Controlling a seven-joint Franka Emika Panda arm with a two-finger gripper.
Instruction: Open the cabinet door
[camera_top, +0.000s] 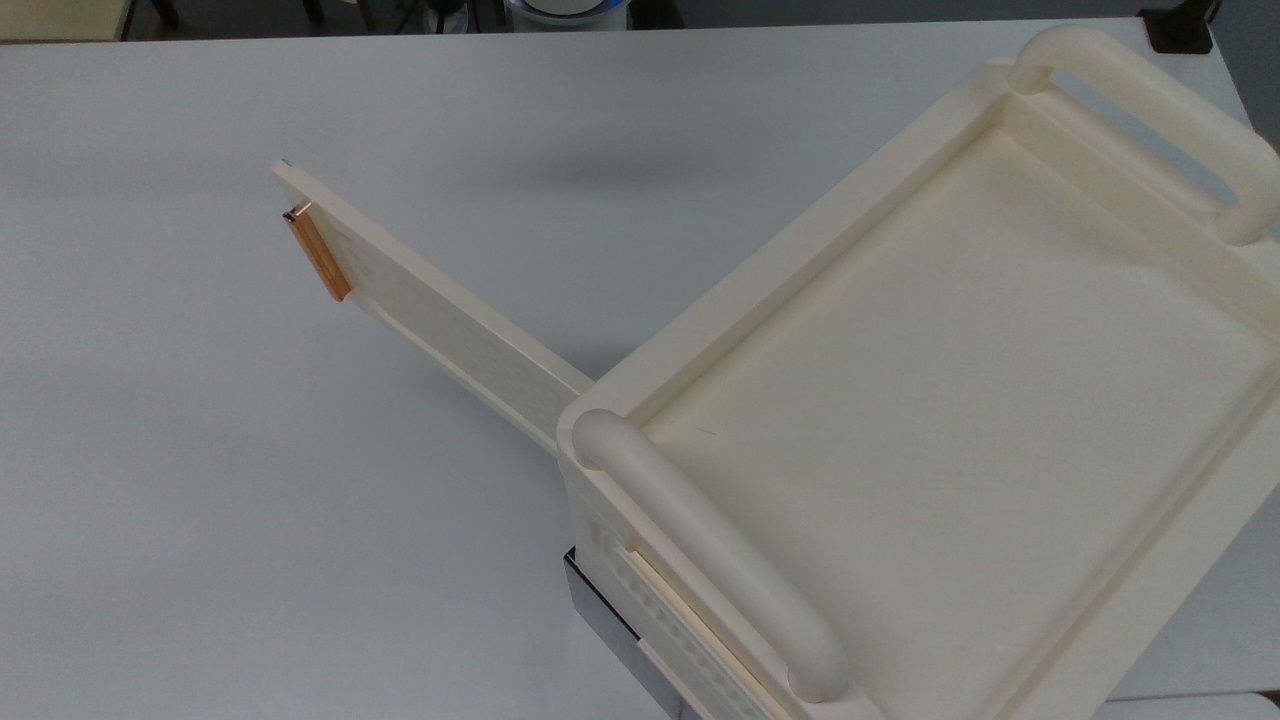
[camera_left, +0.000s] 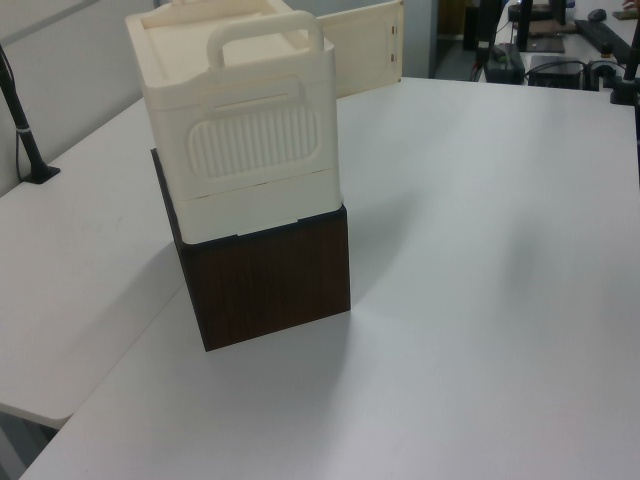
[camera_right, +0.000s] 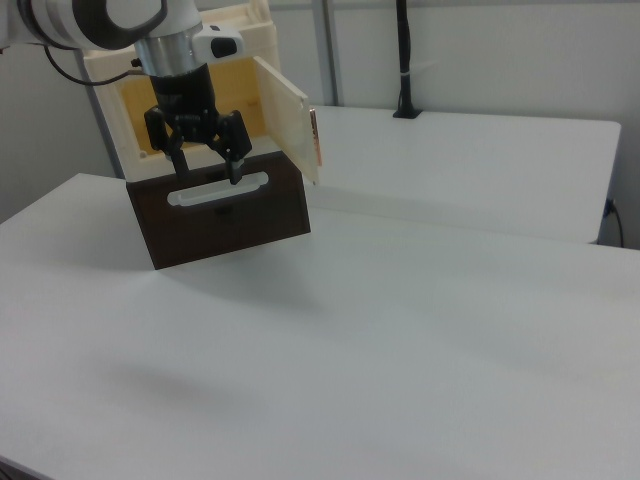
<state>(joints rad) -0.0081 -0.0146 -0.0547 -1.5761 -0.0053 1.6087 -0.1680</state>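
One thin flat cream cabinet door (camera_top: 440, 310) stands swung wide from the large cream plastic cabinet (camera_top: 960, 400), hinged at the corner, its copper-orange bar handle (camera_top: 317, 253) at the free edge. I judge the opening done, which explains the black two-finger gripper (camera_right: 207, 160) hanging apart, spread and empty, before the dark brown wooden base (camera_right: 225, 215).

In the right view the Franka arm (camera_right: 95, 20) reaches down from the upper left, wrist vertical; its gripper (camera_right: 207, 160) points downward with both fingers spread apart, holding nothing.
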